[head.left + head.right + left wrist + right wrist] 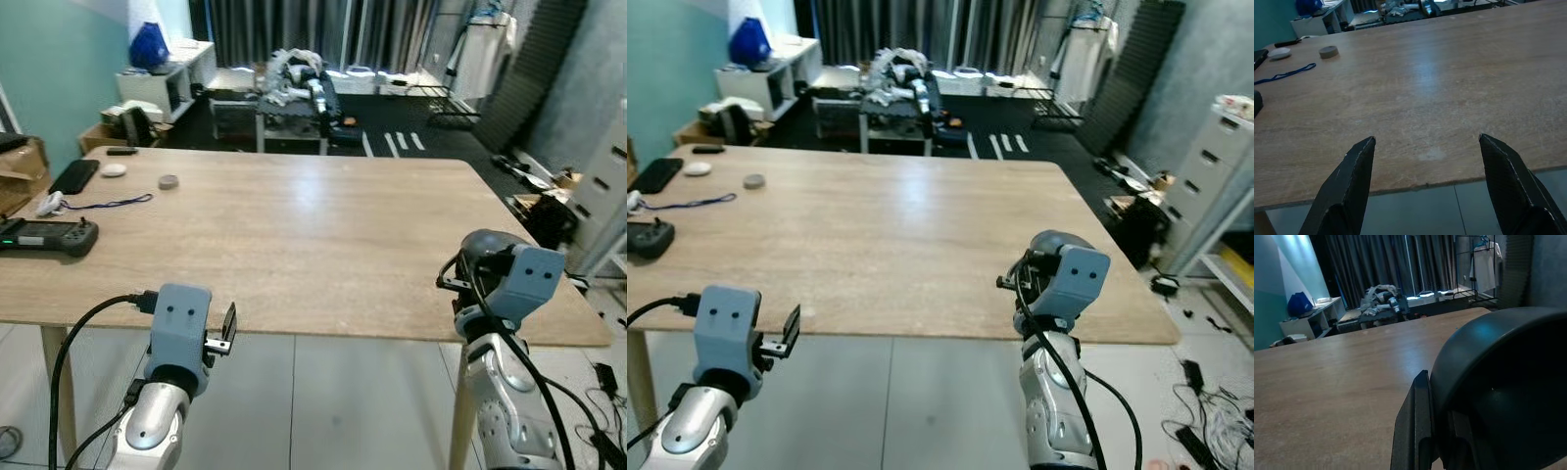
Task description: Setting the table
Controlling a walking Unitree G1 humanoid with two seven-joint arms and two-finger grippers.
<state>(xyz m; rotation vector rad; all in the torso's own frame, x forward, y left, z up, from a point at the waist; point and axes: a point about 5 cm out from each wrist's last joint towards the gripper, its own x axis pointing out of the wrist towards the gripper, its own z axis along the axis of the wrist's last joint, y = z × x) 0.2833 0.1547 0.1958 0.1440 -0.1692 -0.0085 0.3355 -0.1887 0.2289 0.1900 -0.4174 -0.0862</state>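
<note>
The long wooden table [294,235] stands in front of me with a bare middle. My right gripper [468,276] is at the table's near right corner, shut on a dark rounded bowl [487,249]. In the right wrist view the bowl [1498,382] bulks large, with one black finger [1415,426] pressed against its rim. My left gripper [227,331] hovers just short of the table's front edge, on the left. Its two fingers stand wide apart in the left wrist view, and the left gripper [1426,138] holds nothing.
At the table's left end lie a black controller [44,237], a phone [73,175], a blue cord [108,203], a white puck [114,169] and a small grey disc [168,181]. Beyond the table are shelves and a cluttered cart [294,88]. Drawers [1215,186] stand at the right.
</note>
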